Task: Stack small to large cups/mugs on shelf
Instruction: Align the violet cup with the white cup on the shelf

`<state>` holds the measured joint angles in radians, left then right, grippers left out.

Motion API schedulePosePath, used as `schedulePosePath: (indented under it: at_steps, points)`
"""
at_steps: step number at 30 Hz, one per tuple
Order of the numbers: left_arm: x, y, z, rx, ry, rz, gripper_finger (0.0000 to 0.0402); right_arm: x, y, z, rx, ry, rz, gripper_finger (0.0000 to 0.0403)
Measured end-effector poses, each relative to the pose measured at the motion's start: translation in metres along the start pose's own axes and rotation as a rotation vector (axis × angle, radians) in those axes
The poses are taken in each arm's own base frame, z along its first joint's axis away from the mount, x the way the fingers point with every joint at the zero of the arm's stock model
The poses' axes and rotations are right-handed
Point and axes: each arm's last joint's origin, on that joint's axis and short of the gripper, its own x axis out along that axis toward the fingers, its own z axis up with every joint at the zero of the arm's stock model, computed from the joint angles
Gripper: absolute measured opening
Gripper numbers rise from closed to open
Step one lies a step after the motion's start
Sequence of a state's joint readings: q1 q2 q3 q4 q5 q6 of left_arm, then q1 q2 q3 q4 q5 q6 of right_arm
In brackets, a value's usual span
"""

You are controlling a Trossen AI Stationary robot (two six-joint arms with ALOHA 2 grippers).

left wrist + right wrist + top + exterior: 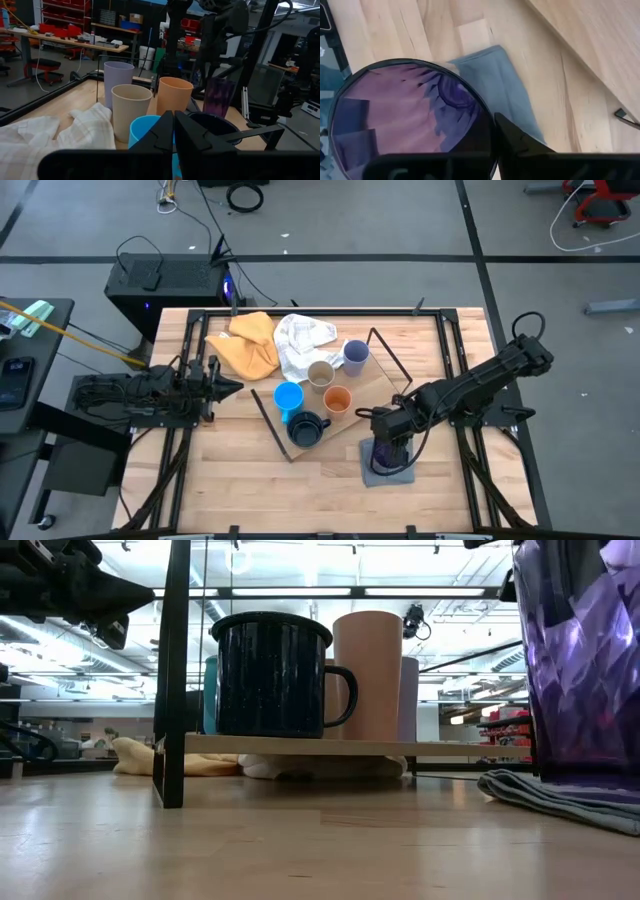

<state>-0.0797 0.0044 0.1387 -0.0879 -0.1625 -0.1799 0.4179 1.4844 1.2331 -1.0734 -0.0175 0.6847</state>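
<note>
R jaws (389,442) clamped on purple cup (388,452) rim, cup upright on grey cloth (384,475); shelf (375,395) lies up-left. I keep L jaws (232,387) shut, idle.

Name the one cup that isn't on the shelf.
The purple cup: it stands on the grey cloth beside the shelf, with the right gripper shut on its rim; the other five are on the board.

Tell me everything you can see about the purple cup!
The purple cup is see-through, shiny and faceted like cut plastic, with a round open rim and no handle showing. It stands upright on a grey cloth on the tabletop, off the shelf where the other cups are. The right gripper is shut on its rim, one finger outside the wall.
</note>
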Motion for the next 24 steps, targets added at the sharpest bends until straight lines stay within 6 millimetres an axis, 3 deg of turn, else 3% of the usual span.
schedulePosePath:
  at_steps: [7,13,18,24]
  points:
    - [0.000,0.000,0.000,-0.015,0.000,0.001,0.0028,-0.019,-0.006,0.000,0.002,0.064,-0.036,0.0007]
    - [0.000,0.000,0.000,-0.018,0.000,0.001,0.0031,-0.052,-0.023,0.020,0.034,0.010,-0.052,0.0007]
    - [0.000,0.000,0.000,-0.019,0.000,0.001,0.0022,-0.077,-0.050,0.036,0.115,-0.031,-0.100,0.0007]
    - [0.000,0.000,0.000,-0.020,-0.001,0.001,0.0021,-0.086,-0.081,0.044,0.266,-0.031,-0.164,0.0007]
